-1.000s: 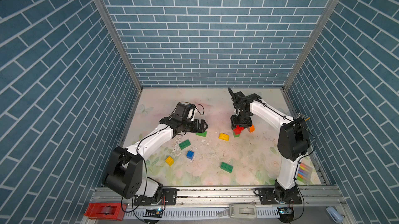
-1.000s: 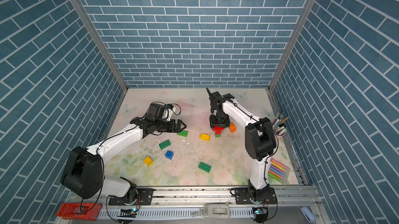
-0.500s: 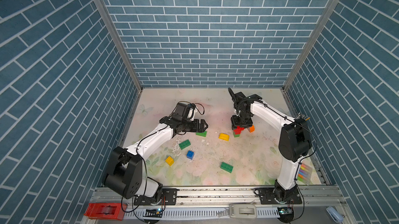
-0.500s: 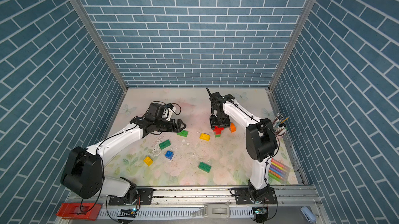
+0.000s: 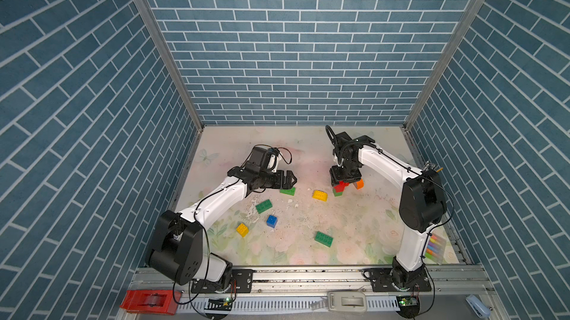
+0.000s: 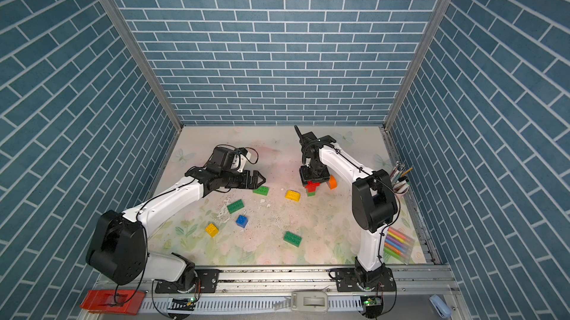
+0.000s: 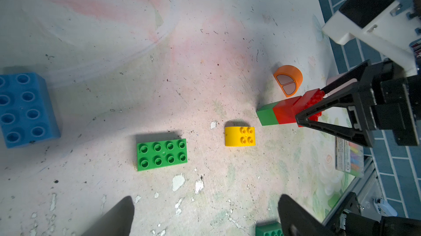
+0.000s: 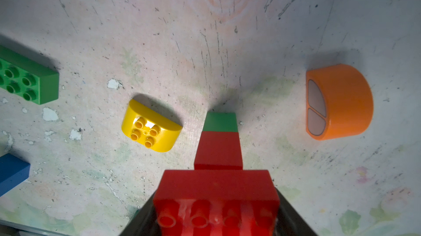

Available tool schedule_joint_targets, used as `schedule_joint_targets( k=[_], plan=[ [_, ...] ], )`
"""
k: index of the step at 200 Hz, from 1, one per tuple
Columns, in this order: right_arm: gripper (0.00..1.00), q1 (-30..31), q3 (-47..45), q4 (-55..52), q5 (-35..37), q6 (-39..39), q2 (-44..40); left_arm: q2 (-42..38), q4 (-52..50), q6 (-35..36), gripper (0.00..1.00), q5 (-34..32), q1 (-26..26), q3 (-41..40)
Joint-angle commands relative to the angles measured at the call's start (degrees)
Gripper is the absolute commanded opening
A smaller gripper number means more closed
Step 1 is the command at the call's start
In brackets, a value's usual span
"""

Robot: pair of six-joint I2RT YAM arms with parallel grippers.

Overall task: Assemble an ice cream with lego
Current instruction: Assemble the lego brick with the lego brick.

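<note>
Clock refs: 12 = back wall, viewed from the front rail.

On the right, the right gripper (image 5: 344, 180) is down over the lego stack (image 5: 340, 186), about 2 o'clock on the mat (image 5: 354, 226). Jaws are part-way open and clamped on the top piece, a wide red brick (image 8: 216, 189). That brick's long axis runs finger to finger in the right wrist view, studs toward the camera. Below it sits a narrower red brick (image 8: 218, 150), then a green base brick (image 8: 220, 122) resting on the mat. Stack long axis is vertical, studs up.

On the left, the left gripper (image 5: 290, 179) points at 3 o'clock. Its jaws are spread wide with nothing in them, and it hovers off the mat. A green oblong brick (image 5: 287, 191) lies just at its 6 o'clock, long axis roughly 9–3, studs up.

Loose pieces:
- The orange round-topped piece (image 5: 359, 183) is just beside the stack at 3 o'clock, not touching. It lies on its side with a face with two pale printed panels showing.
- The yellow round-topped piece (image 5: 319, 195) is near the stack at 8 o'clock, studs up.
- The second green oblong (image 5: 264, 206) has its long axis 8–2.
- The third green oblong (image 5: 323, 238) is at 6 o'clock on the mat, long axis 10–4.
- The blue square brick (image 5: 271, 221) and yellow square brick (image 5: 242, 229) are toward 7–8 o'clock, apart from each other.
- A blue eight-stud brick (image 7: 22, 109) shows in the left wrist view, studs up.
</note>
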Motion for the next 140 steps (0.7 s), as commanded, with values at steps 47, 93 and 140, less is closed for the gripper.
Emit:
schedule_joint_targets(
  k=[47,93,140],
  plan=[
    [0.46,-0.05,-7.36,1.30,2.59,-3.47,-2.33,-1.79,-1.59,0.92,0.99,-1.32,-0.17,-0.26],
    [0.43,-0.01,-2.89,-4.04,4.40,-3.01,1.72,-1.61,-1.93,1.25,0.99,-1.41,-0.12,0.11],
    [0.42,0.08,-1.62,-5.56,3.70,-1.87,5.11,-2.32,-1.85,1.11,1.00,-1.69,-0.13,-0.51]
  ],
)
